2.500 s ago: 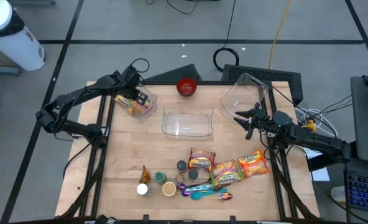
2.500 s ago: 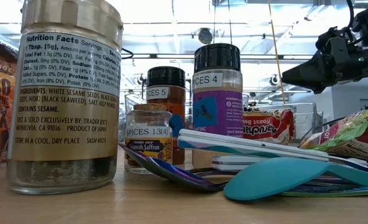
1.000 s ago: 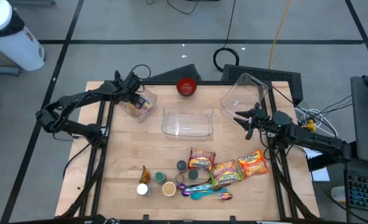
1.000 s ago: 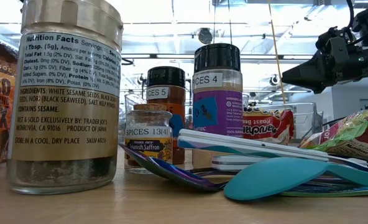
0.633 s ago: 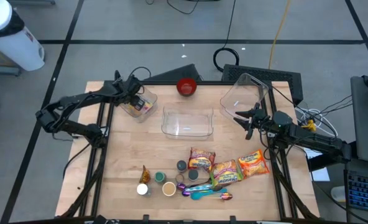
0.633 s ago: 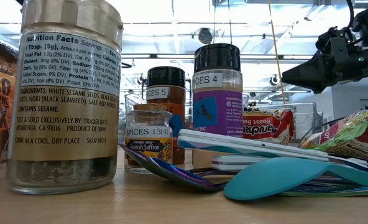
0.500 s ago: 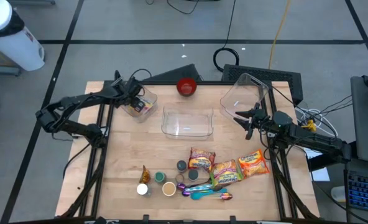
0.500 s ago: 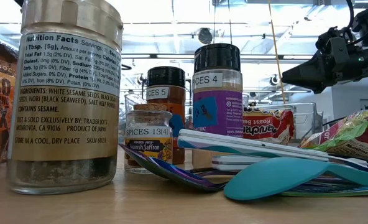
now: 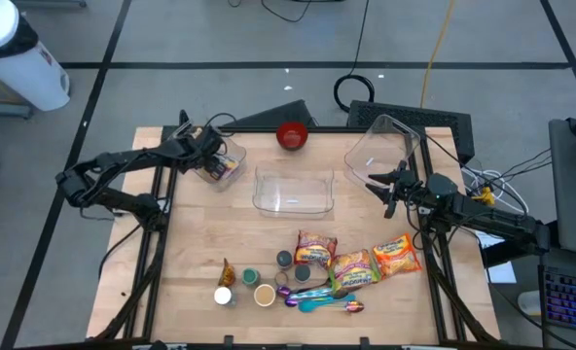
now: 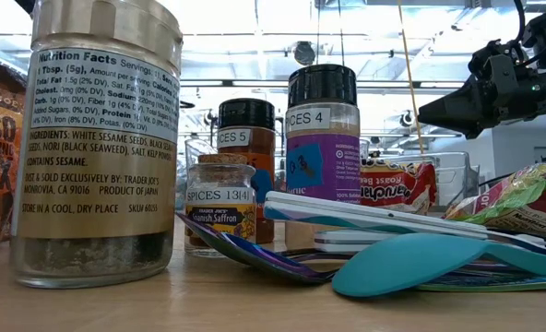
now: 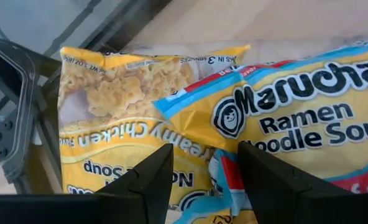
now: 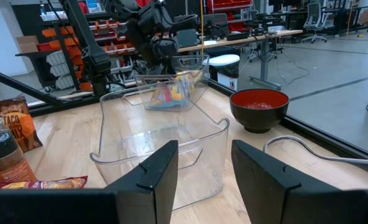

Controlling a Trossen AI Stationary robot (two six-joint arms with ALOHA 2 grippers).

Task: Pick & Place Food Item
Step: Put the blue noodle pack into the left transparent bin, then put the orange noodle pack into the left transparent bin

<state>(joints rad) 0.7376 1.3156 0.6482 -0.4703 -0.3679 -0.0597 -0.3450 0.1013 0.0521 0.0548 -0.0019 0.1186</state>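
Since the earlier frames the left claw (image 9: 213, 154) had come down a little at the worktop's (image 9: 200, 243) far-left corner, ending at the left edge of the small clear bin (image 9: 228, 163) there. Its fingers (image 11: 148, 177) stood apart with nothing between them, poised just above two ramen packets (image 11: 308, 118) lying flat in that bin. One yellow packet, lettered as creamy chicken (image 11: 115, 118), lay beside and partly under the Maruchan packet, whose long axis ran crosswise to the fingers, its lettering upright in the left wrist view while the creamy chicken lettering was upside down. From above, the packets showed only as a yellow patch in the bin, and which way they pointed could not be told there. The right claw (image 9: 389, 186) waited at the worktop's right edge, its fingers (image 12: 159, 171) apart and empty, facing the large clear tub (image 9: 294, 190) at the middle. A red bowl (image 9: 292, 135) sat at the far edge, and a tilted clear container (image 9: 380, 148) stood at the far right. Three more packets (image 9: 354, 262) lay near the front right, beside spice jars (image 10: 321, 148) and coloured spoons (image 10: 411, 263).
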